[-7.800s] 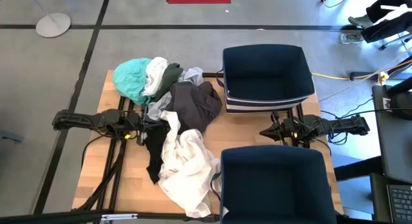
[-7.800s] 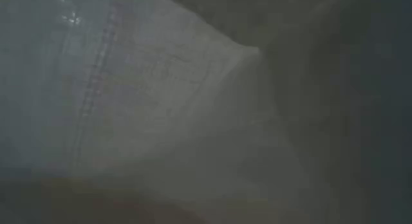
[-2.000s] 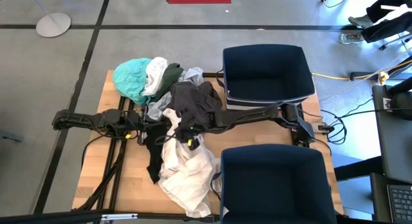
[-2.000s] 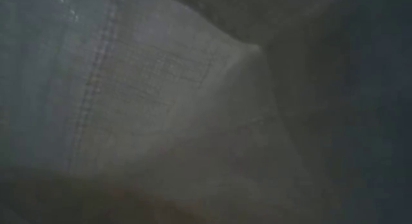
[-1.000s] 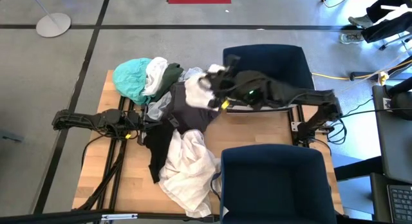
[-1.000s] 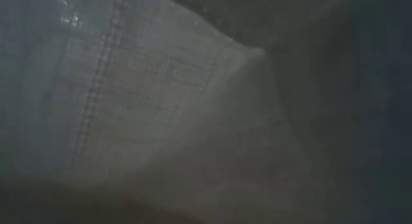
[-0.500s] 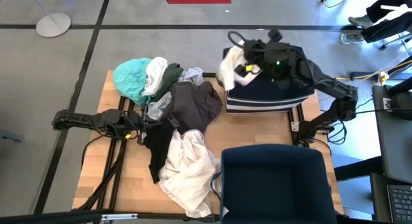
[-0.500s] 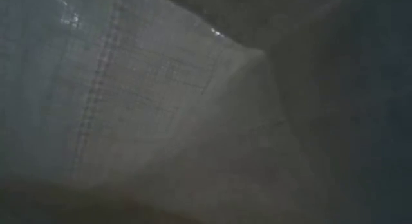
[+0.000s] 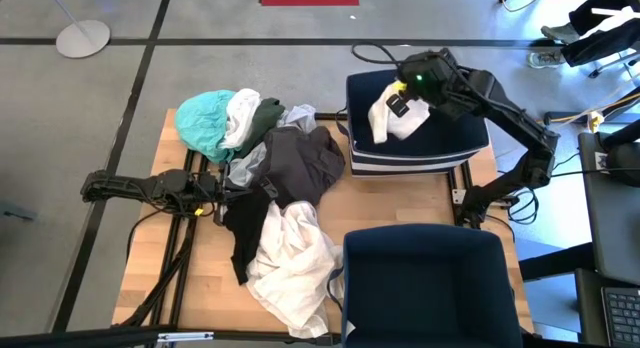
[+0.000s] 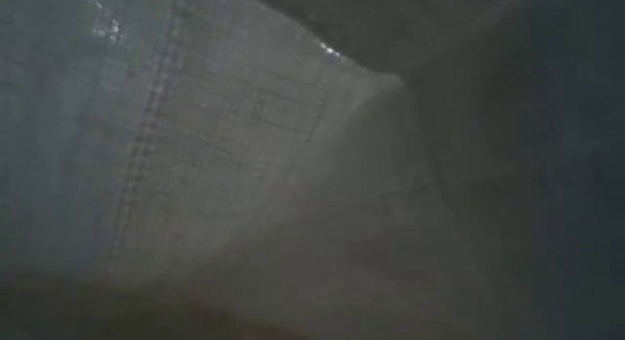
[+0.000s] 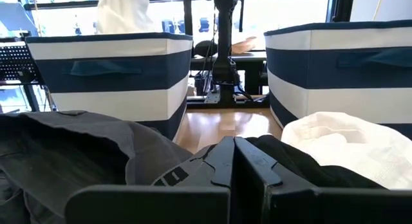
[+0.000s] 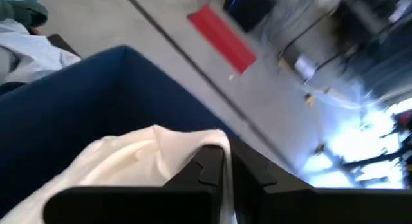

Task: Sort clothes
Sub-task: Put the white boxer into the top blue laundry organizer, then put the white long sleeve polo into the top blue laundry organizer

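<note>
the right gripper [image 9: 408,100], clamped on a crumpled cream fabric garment [image 9: 392,118], holds it hanging directly above the open far navy blue fabric bin [image 9: 460,128], ready for release; the left gripper [image 9: 215,191], closed and empty, rests at the clothes pile.

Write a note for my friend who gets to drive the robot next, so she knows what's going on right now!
Right gripper: shut on the white garment, held over the far bin, not let go yet.
Left gripper: shut, holding nothing, resting low at the left edge of the clothes pile.
Pile on the table: teal piece, dark green piece, dark grey garment, black piece, cream garment.
The near bin shows nothing inside.
Done: one white piece carried to the far bin.
Left: drop it, then sort the pile.
</note>
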